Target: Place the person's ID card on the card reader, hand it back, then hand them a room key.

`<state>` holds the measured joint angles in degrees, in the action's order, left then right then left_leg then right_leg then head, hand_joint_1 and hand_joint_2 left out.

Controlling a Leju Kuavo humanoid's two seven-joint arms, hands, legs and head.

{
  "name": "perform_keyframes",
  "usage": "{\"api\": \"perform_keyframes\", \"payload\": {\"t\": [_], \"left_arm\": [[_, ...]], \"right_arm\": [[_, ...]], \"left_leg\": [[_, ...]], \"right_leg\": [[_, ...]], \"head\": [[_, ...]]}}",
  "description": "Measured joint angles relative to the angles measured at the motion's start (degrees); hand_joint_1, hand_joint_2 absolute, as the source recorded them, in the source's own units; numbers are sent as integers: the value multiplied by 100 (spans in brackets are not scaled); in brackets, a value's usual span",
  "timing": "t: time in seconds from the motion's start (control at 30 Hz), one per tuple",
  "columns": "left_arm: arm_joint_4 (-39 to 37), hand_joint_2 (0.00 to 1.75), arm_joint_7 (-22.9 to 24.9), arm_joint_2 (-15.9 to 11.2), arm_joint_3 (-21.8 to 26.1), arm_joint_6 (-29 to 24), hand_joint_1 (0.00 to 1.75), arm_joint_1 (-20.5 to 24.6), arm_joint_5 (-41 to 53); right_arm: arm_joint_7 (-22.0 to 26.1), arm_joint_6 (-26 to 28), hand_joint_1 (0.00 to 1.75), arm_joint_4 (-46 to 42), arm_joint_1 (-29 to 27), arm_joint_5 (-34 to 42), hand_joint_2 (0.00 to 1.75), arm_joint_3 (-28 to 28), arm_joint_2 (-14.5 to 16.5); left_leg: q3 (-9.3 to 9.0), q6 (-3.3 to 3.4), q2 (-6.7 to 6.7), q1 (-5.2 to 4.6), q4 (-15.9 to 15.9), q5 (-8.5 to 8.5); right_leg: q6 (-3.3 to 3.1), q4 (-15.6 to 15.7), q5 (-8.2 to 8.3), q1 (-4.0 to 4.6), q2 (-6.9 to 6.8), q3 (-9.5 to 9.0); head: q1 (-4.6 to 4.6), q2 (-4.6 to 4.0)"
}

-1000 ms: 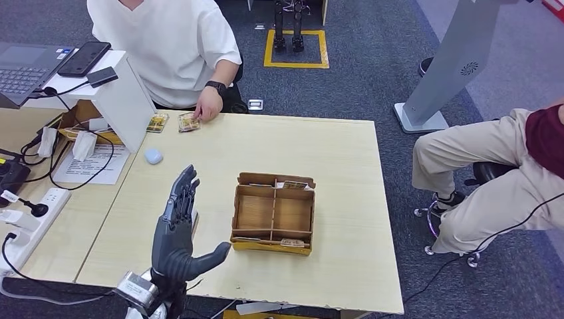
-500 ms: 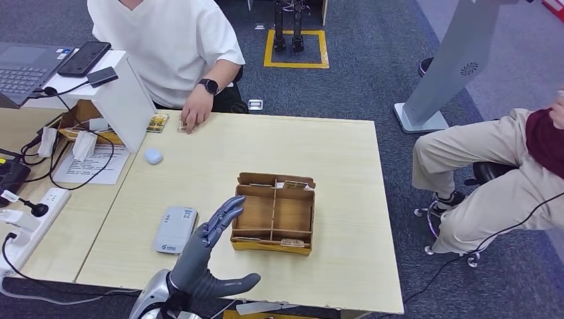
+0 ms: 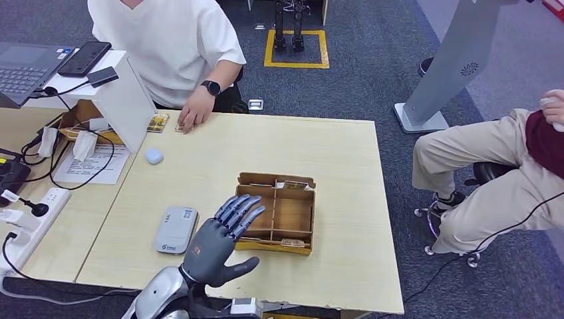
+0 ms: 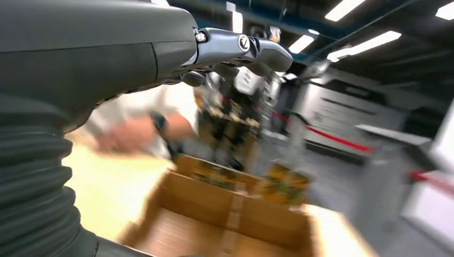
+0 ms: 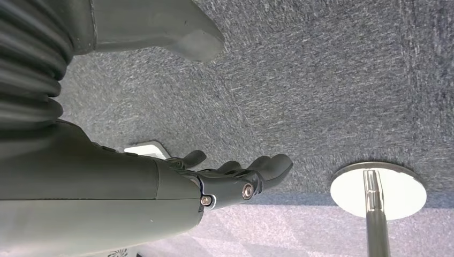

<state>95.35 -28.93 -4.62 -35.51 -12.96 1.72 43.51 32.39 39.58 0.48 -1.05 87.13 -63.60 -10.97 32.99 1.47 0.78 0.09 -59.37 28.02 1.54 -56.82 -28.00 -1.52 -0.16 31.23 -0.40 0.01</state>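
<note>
My left hand (image 3: 221, 240) hovers open, fingers spread, over the table's front part, between the white card reader (image 3: 175, 229) and the wooden box (image 3: 274, 214). It holds nothing. The box has compartments, with cards (image 3: 292, 185) standing along its far wall and another card (image 3: 292, 243) at its near wall. In the blurred left wrist view my left hand (image 4: 235, 53) is above the box (image 4: 225, 214). At the far edge a person's hand (image 3: 191, 115) rests on a card; a second card (image 3: 157, 122) lies beside it. My right hand (image 5: 235, 179) hangs empty over the carpet.
A white stand (image 3: 120, 100) with a phone on top, a small pale blue object (image 3: 153, 156), a laptop (image 3: 23, 70) and cables occupy the left side. A second person (image 3: 505, 173) sits at the right. A metal post base (image 5: 377, 190) stands on the carpet.
My left hand has dropped and swung right from above the reader toward the box, uncovering the reader. The person's hand has stayed on the card at the far edge.
</note>
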Motion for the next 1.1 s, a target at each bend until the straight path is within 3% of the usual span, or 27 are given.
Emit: {"api": "perform_keyframes", "payload": {"t": [0.03, 0.17, 1.1], "left_arm": [[-78, 175, 235, -10, -31, -116, 0, 44, 394], [-566, 175, 2004, -92, -307, -721, 0, 391, 3203], [-950, 175, 2506, -163, -569, -738, 2, 571, 3461]], "right_arm": [[-28, 0, 0, 0, 1, -8, 175, 0, 0], [-168, 0, 0, 0, -4, -54, 175, 1, 0], [-183, 0, 0, 0, -10, 50, 175, 0, 0]], "left_leg": [[0, 0, 0, 0, 0, 0], [0, 0, 0, 0, 0, 0], [0, 0, -1, 0, 0, 0]], "right_leg": [[0, 0, 0, 0, 0, 0], [-1, 0, 1, 0, 0, 0], [-1, 0, 1, 0, 1, 2]], "head": [[-1, 1], [-1, 1], [-1, 2]]}}
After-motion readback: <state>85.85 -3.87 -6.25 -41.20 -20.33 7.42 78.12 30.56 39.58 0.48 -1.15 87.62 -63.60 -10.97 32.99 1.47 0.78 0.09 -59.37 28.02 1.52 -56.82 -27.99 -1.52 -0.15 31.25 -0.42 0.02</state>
